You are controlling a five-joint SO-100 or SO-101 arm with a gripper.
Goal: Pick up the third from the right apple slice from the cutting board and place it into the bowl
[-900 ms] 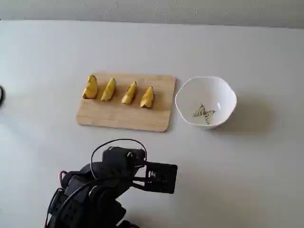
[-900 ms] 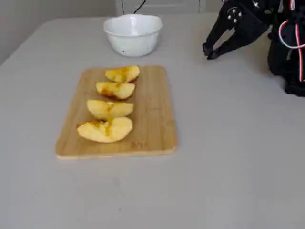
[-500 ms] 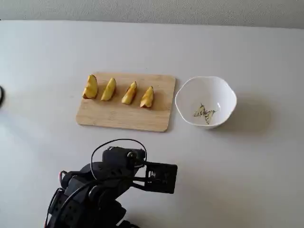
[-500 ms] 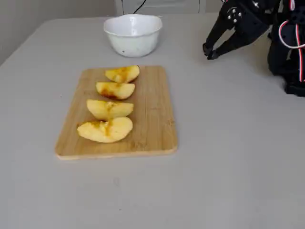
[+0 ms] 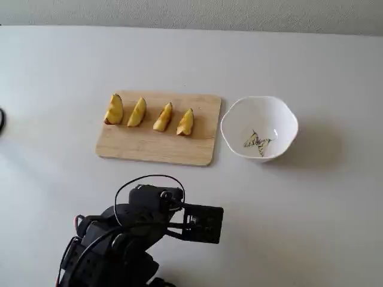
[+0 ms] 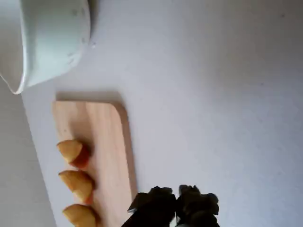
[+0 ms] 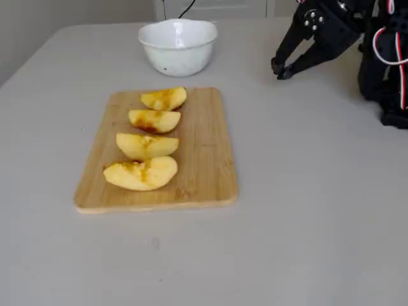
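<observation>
Nothing is yet done: the apple slice (image 5: 137,112) is left on the cutting board (image 5: 157,144), the bowl (image 5: 259,128) is seen empty, and the pincer (image 7: 281,69), nearly closed and holding nothing, is kept well apart from the board.

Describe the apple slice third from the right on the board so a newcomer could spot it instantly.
Find the cutting board left of the white bowl in a fixed view. Four yellow wedges sit in a row on it. Counting from the bowl end, the apple slice is third, slimmer than the chunkier end wedge beside it.
</observation>
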